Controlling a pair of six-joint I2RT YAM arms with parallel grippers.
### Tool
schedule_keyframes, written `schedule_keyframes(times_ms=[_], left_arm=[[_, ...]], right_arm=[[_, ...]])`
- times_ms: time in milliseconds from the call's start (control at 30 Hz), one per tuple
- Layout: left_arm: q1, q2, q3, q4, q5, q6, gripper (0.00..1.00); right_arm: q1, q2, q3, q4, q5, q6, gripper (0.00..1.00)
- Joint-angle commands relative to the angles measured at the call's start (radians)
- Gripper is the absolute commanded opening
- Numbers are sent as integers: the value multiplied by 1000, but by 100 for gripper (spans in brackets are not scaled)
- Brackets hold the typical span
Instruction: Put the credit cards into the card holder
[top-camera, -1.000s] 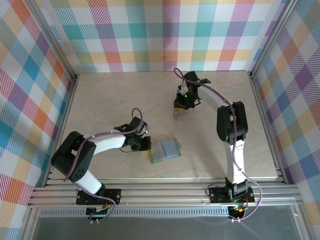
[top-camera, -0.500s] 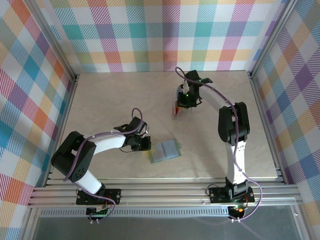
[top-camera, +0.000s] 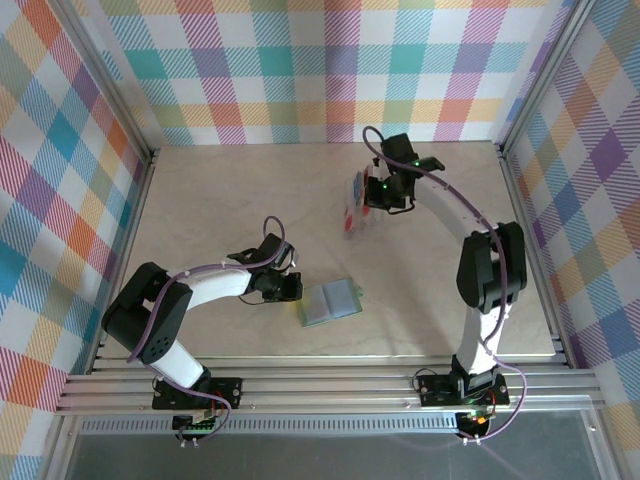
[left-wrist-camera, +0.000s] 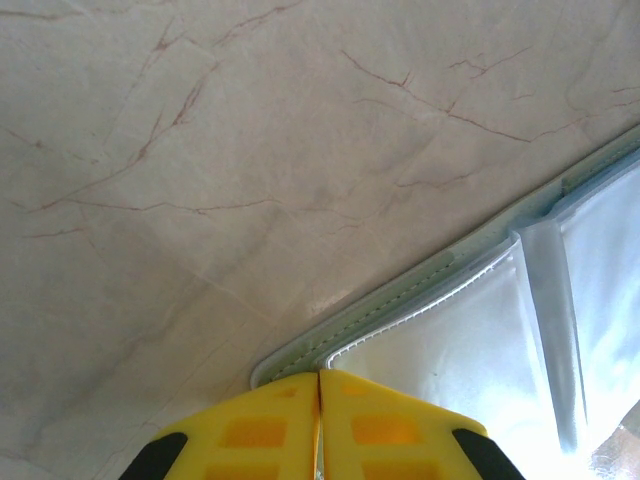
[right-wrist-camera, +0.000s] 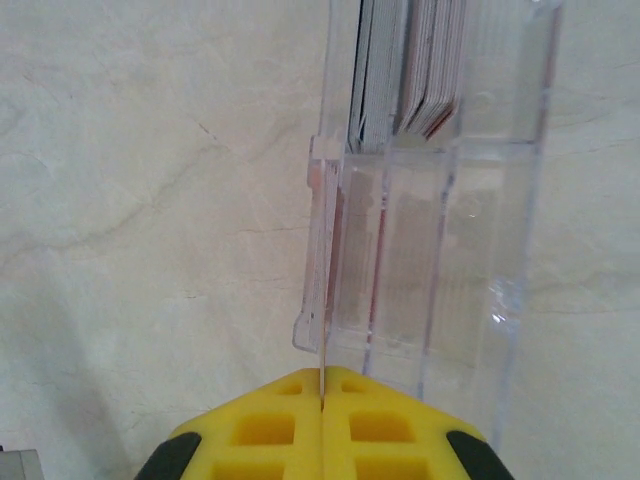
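The card holder (top-camera: 332, 300) lies open and flat on the table (top-camera: 220, 200), close to the near edge and about midway between the left and right edges, with its pale inner pockets facing up. The left tool (top-camera: 287, 288) sits at the holder's left edge. In the left wrist view its yellow fingers are pressed together with no gap between them (left-wrist-camera: 318, 390), and their tips are right at one rounded corner of the card holder (left-wrist-camera: 480, 340), where the sage-green border and the shiny pocket lining run out toward the right. The right arm reaches toward the far edge of the table, right of the middle, where the right tool (top-camera: 372, 198) meets a clear rack (top-camera: 358, 200). The credit cards (top-camera: 350, 215) stand in the rack, and a pale one with a red round mark faces outward. In the right wrist view the right tool (right-wrist-camera: 322, 385) is narrowed onto a thin sheet (right-wrist-camera: 322, 300) seen edge-on along the left side of the clear rack (right-wrist-camera: 440, 260). That sheet is a card. The credit cards (right-wrist-camera: 430, 80) are packed upright in the slots at the rack's far end, showing grey and red edges. The card holder and the rack are well apart.
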Motion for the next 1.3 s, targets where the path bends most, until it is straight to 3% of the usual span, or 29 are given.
schedule_keyframes(times_ms=[0, 200, 400, 600, 900, 1267], left_arm=[[-8, 37, -8, 5, 8, 19, 10], [-10, 22, -11, -5, 2, 22, 9], [-13, -8, -11, -25, -29, 27, 7], [-16, -8, -2, -35, -62, 32, 4], [-16, 10, 11, -94, -120, 40, 0], [-18, 4, 10, -95, -123, 41, 0]], right_arm=[[32, -119, -80, 54, 70, 21, 0], [145, -306, -327, 152, 69, 48, 0], [232, -444, -642, 364, -96, 120, 0], [265, -464, -843, 534, -257, 166, 0], [272, -408, -940, 702, -443, 215, 0], [300, -358, -954, 677, -431, 209, 0]])
